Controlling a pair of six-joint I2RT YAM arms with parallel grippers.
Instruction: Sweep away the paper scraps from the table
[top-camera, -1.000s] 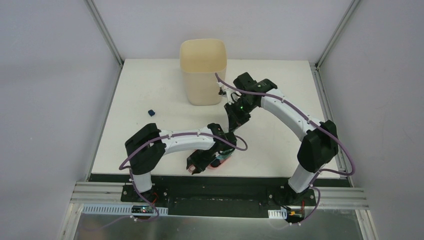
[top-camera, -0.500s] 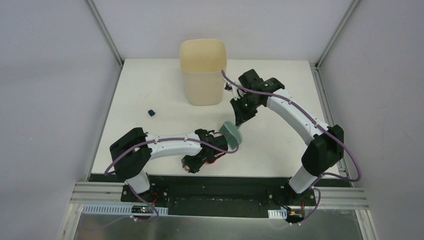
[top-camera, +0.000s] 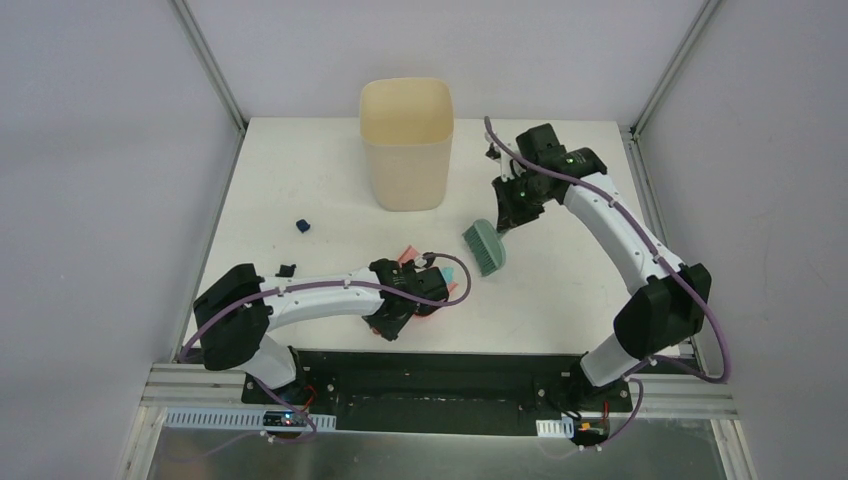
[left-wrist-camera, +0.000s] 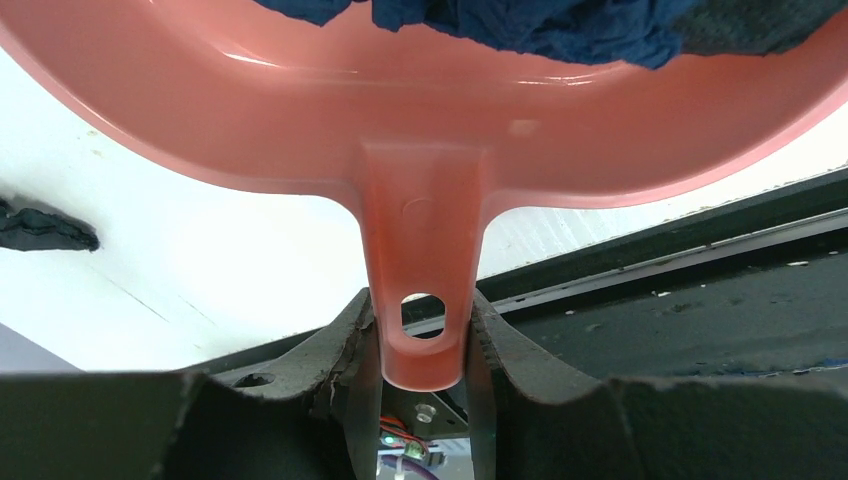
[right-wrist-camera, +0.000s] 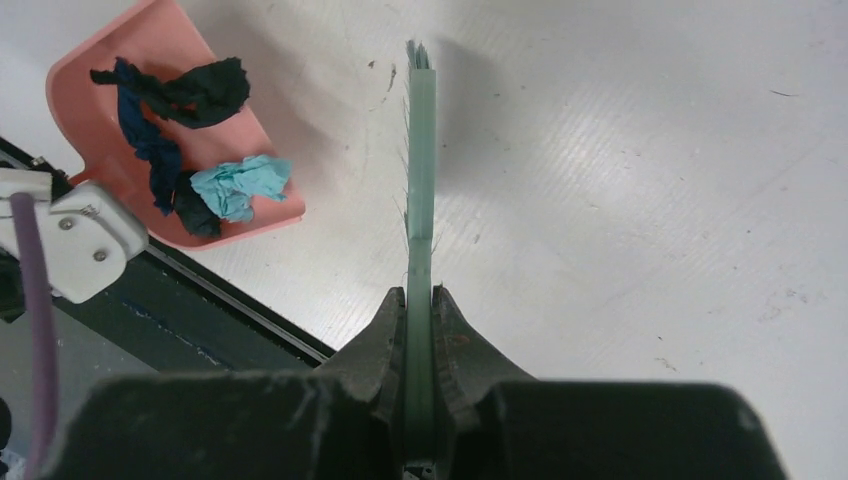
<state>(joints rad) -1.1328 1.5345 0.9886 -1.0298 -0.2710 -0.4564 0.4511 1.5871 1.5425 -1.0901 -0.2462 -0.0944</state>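
**Swung back: brush leaves the loaded dustpan**

Since a second ago the right gripper has carried the green brush away from the left gripper, out toward the far right of the table. Its jaws are clamped flat on the brush's thin handle, and the brush reaches out ahead of the fingers. The left gripper pinches the pink dustpan's handle tab between both fingers, with the pan spreading out ahead of them. Several paper scraps, teal, dark blue and black, lie in the pan. Two more lie on the table to the left gripper's left: a black scrap beside its forearm and a dark blue scrap farther out. A beige bin stands beyond both grippers.
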